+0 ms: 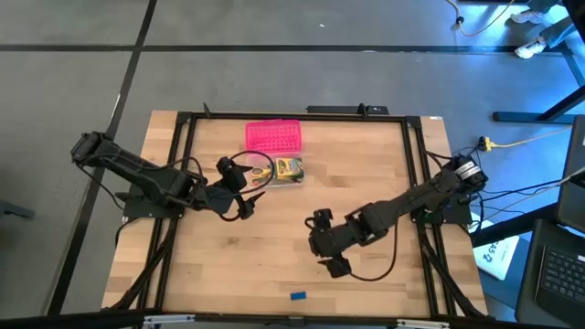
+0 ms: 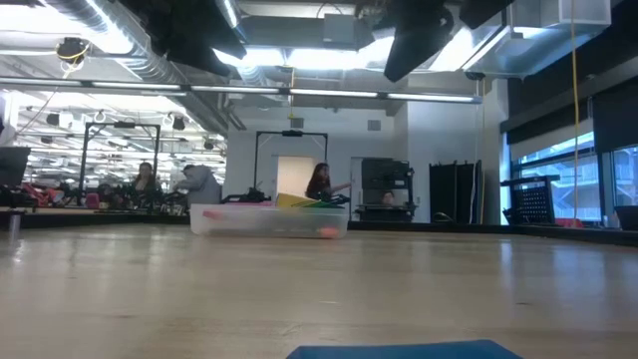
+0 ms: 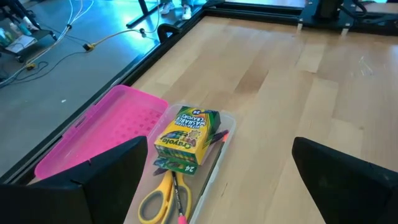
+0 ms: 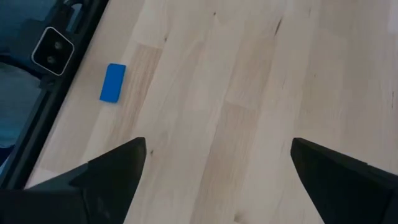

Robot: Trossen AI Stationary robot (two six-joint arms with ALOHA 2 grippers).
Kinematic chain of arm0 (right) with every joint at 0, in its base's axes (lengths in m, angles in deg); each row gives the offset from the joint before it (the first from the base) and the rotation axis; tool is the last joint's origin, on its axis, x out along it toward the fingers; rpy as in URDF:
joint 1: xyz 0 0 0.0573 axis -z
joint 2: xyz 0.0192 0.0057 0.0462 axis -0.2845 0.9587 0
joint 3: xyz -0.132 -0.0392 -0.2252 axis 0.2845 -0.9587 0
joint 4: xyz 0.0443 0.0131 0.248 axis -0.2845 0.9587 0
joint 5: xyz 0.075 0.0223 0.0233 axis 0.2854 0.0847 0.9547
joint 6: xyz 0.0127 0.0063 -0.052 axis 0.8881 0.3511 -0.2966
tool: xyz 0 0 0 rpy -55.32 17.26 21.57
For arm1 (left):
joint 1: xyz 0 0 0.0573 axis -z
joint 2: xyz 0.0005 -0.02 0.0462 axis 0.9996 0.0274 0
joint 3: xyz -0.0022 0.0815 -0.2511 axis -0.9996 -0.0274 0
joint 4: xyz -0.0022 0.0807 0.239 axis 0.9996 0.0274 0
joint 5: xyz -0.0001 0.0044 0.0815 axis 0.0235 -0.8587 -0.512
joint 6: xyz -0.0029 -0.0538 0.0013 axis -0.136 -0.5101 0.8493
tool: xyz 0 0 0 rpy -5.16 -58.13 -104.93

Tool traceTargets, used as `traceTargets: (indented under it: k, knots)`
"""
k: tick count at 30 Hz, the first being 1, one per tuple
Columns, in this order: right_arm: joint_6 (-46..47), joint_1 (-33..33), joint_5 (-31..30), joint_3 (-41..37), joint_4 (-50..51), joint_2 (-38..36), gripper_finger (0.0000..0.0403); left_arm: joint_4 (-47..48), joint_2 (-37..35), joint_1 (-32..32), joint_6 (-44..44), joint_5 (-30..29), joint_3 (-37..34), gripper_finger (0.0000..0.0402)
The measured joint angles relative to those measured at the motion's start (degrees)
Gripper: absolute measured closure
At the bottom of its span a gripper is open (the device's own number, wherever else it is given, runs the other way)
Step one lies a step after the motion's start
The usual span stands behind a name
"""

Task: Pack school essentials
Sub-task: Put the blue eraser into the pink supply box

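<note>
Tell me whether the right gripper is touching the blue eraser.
Apart. The high view shows bare wood between the open right gripper and the blue eraser; the right wrist view shows the same gap.

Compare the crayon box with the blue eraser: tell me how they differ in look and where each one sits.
The crayon box is green and yellow with printed lettering; the blue eraser is plain blue. The crayon box is the bulkier of the two; the eraser is a small flat slab. The crayon box sits in the clear box on top of the yellow-handled scissors, beside the pink lid; the eraser lies alone on the bare table near its front edge. Both are rectangular, and neither is held.
</note>
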Motion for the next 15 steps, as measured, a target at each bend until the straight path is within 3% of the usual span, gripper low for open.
traceTargets:
  k: [2,8,15]
  knots:
    - [0.09,-0.50,-0.10,0.00,-0.10,0.01,0.0004,-0.84,0.00,0.07,-2.12,2.27,0.00,0.0005]
    - [-0.25,-0.59,-0.13,0.00,-0.08,0.00,0.0004,-3.24,1.77,4.50,-1.92,17.92,0.02,0.0005]
    - [-0.16,-0.57,-0.13,-0.02,0.83,-0.12,0.0004,-12.08,10.42,14.55,-1.41,19.62,0.02,0.0005]
